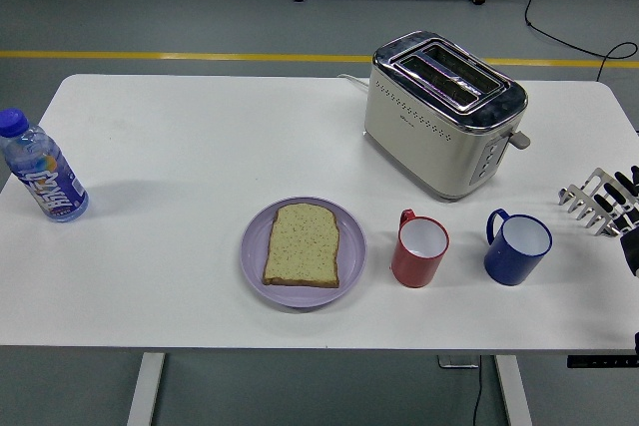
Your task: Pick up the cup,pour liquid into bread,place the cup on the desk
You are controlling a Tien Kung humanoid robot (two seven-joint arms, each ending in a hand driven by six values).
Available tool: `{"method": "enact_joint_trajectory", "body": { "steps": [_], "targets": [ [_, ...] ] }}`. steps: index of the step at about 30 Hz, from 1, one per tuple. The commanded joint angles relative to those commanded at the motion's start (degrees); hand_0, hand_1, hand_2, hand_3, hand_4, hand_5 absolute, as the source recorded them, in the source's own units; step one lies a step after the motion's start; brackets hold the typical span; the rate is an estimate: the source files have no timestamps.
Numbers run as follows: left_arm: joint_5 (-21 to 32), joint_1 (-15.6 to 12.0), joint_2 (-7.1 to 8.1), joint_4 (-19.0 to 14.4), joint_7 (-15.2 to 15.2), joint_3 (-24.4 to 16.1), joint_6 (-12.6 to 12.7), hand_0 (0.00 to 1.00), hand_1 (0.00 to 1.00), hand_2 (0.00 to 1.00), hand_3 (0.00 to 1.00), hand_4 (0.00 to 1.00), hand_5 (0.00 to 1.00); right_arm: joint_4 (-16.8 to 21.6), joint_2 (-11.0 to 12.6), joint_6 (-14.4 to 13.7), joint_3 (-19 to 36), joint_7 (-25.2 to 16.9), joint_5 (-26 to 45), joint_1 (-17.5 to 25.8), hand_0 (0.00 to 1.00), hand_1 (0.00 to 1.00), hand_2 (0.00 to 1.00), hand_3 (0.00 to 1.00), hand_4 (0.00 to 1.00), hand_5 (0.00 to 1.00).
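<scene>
A slice of bread point(303, 243) lies flat on a lilac plate point(254, 258) near the table's front middle. Right of the plate stands a red cup point(419, 251) with a white inside, its handle pointing back left. A blue cup point(518, 246) stands further right, handle also to the back left. My right hand point(603, 202) comes in at the right edge, beside the blue cup and apart from it. Its silver fingers point(586, 196) are spread toward the cup and hold nothing. No left arm shows.
A cream and chrome toaster point(442, 113) stands behind the cups, its lever toward the right. A plastic bottle point(40, 166) with a blue cap and label stands at the table's left edge. The white table point(180, 147) ends just in front of the plate.
</scene>
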State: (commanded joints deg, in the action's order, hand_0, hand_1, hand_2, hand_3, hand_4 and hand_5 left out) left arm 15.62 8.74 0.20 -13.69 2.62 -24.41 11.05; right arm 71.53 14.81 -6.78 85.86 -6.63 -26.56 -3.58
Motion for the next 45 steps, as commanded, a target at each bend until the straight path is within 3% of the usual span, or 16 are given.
{"method": "enact_joint_trajectory", "body": {
  "steps": [1, 2, 8, 9, 14, 15, 20, 21, 23, 27, 30, 37, 45],
  "targets": [
    [-0.01, 0.00, 0.00, 0.00, 0.00, 0.00, 0.00, 0.690, 0.756, 0.773, 0.611, 0.396, 0.998, 0.00, 0.01, 0.03, 0.00, 0.00, -0.22, 0.00, 0.653, 0.569, 0.634, 0.610, 0.698, 0.191],
    [-0.03, 0.00, 0.00, 0.00, 0.00, -0.01, 0.00, 0.690, 0.756, 0.773, 0.611, 0.396, 0.998, 0.01, 0.02, 0.14, -0.02, -0.02, -0.99, -0.01, 0.698, 0.621, 0.681, 0.681, 0.825, 0.238],
    [-0.16, 0.00, 0.01, 0.00, -0.03, -0.05, -0.04, 0.690, 0.756, 0.773, 0.611, 0.396, 0.998, 0.00, 0.17, 1.22, 0.04, 0.46, -6.03, 0.18, 0.698, 0.621, 0.681, 0.681, 0.825, 0.238],
    [-0.18, 0.01, 0.01, 0.01, -0.03, -0.05, -0.05, 0.690, 0.756, 0.773, 0.611, 0.396, 0.998, 0.01, 0.23, 1.59, 0.06, 0.66, -7.54, 0.20, 0.838, 0.735, 0.795, 0.780, 0.878, 0.221],
    [-0.18, 0.10, 0.01, 0.02, -0.02, -0.02, -0.10, 0.690, 0.756, 0.773, 0.611, 0.396, 0.998, 0.13, 0.45, 2.74, 0.10, 1.50, -12.70, 0.22, 0.838, 0.735, 0.795, 0.780, 0.878, 0.221],
    [-0.19, 0.12, 0.01, 0.02, -0.02, -0.03, -0.09, 0.690, 0.756, 0.773, 0.611, 0.396, 0.998, 0.17, 0.52, 2.88, 0.10, 1.68, -13.75, 0.25, 0.919, 0.822, 0.895, 0.899, 0.982, 0.239],
    [-0.37, 0.19, 0.04, 0.01, -0.10, -0.11, -0.09, 0.690, 0.756, 0.773, 0.611, 0.396, 0.998, 0.71, 1.06, 3.18, 0.12, 2.86, -20.26, 0.64, 0.919, 0.822, 0.895, 0.899, 0.982, 0.239],
    [-0.38, 0.20, 0.04, 0.01, -0.11, -0.11, -0.09, 0.690, 0.756, 0.773, 0.611, 0.396, 0.998, 0.84, 1.18, 3.19, 0.11, 3.11, -21.77, 0.74, 0.961, 0.871, 0.944, 0.962, 0.998, 0.209],
    [-0.39, 0.21, 0.03, 0.01, -0.13, -0.12, -0.07, 0.690, 0.756, 0.773, 0.611, 0.396, 0.998, 1.31, 1.54, 3.03, 0.02, 3.68, -25.22, 1.01, 0.961, 0.871, 0.944, 0.962, 0.998, 0.209],
    [-0.45, 0.26, 0.02, -0.02, -0.18, -0.11, -0.06, 0.690, 0.756, 0.773, 0.611, 0.396, 0.998, 2.87, 2.30, 1.91, -0.65, 4.81, -31.94, 1.78, 0.968, 0.885, 0.954, 0.973, 0.998, 0.207],
    [-0.62, 0.27, 0.03, -0.04, -0.27, -0.18, -0.04, 0.690, 0.756, 0.773, 0.611, 0.396, 0.998, 4.62, 2.89, -0.85, -1.82, 4.27, -34.74, 2.81, 0.968, 0.885, 0.954, 0.973, 0.998, 0.207],
    [-1.15, 0.29, 0.08, -0.07, -0.42, -0.43, 0.01, 0.690, 0.756, 0.773, 0.611, 0.396, 0.998, 9.44, 4.40, -5.30, -4.90, 2.84, -32.26, 6.25, 0.962, 0.876, 0.941, 0.965, 0.998, 0.220],
    [-1.70, 0.27, 0.24, -0.12, -0.55, -0.71, 0.02, 0.690, 0.756, 0.773, 0.611, 0.396, 0.998, 13.33, 5.75, -8.24, -7.94, 2.22, -31.33, 8.99, 0.960, 0.868, 0.934, 0.949, 0.998, 0.220]
  ]
}}
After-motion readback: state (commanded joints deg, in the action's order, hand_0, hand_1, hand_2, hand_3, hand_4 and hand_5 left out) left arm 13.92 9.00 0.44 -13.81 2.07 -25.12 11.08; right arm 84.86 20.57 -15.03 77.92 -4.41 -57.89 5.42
